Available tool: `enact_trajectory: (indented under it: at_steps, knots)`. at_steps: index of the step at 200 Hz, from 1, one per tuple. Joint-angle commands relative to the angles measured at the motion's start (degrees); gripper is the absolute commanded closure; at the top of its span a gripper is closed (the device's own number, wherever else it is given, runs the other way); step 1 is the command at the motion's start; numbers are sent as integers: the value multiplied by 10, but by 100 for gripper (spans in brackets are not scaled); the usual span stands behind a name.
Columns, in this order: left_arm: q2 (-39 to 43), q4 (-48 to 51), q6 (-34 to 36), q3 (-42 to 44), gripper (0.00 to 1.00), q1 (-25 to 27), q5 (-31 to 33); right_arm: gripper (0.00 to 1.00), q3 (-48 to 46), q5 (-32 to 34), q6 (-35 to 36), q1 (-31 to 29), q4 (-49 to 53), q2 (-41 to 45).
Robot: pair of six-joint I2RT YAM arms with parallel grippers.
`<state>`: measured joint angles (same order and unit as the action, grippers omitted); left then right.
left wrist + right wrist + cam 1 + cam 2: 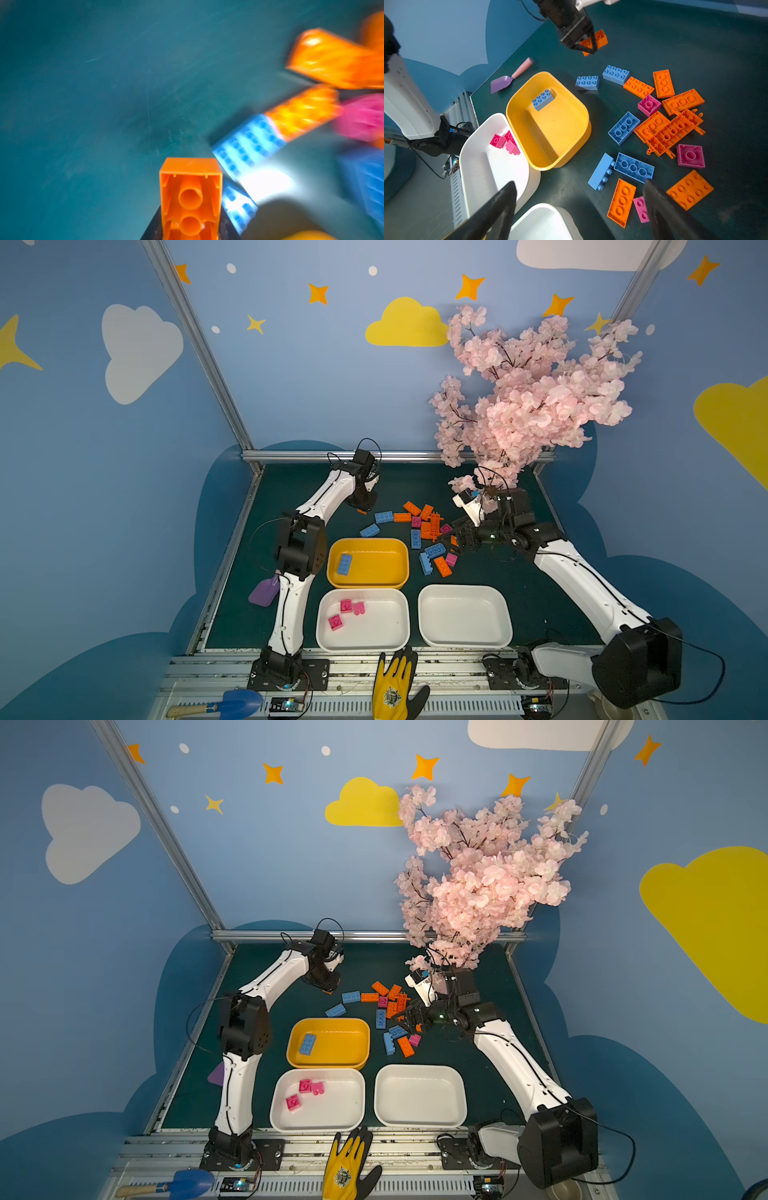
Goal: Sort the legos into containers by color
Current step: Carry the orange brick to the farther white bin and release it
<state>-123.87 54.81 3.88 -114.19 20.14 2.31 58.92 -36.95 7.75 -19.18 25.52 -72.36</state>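
My left gripper (362, 508) hangs low over the mat at the back left, shut on an orange lego (190, 197); the right wrist view shows this brick (600, 38) between the dark fingers. The loose legos (424, 531), blue, orange and pink, lie in a pile behind the containers. My right gripper (579, 187) stands open at the pile's right edge, holding nothing. A blue lego (344, 564) lies in the yellow tray (370, 541). Three pink legos (346, 605) lie in the left white tray (382, 630). The right white tray (463, 616) holds nothing.
A pink blossom tree (528, 393) overhangs the back right corner and the right arm. A purple scoop (264, 591) lies at the mat's left edge. A yellow glove (395, 684) and a blue trowel (237, 703) rest on the front rail.
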Motion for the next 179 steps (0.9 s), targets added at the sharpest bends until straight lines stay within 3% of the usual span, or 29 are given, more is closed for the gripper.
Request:
enact_trajectory:
  at_steps: [1,42,60,90,112,147,179]
  knots:
    - [82,30,-34,58,64,35,-55,6,-6,-7,-5,4,-12,13]
    - [219,6,-111,208,64,122,-130,6,-14,-22,-22,10,-2,15]
    - [273,-49,-156,285,64,166,-177,6,-23,-21,-42,16,5,22]
    - [322,-171,-185,390,64,238,-194,6,-55,0,-86,34,-15,42]
    - [329,-238,-169,438,64,281,-194,6,-80,1,-99,49,-42,54]
    - [280,-269,-114,436,63,335,-202,6,-88,-4,-101,72,-40,60]
    - [264,-308,-52,451,63,340,-237,7,-98,-7,-105,86,-36,73]
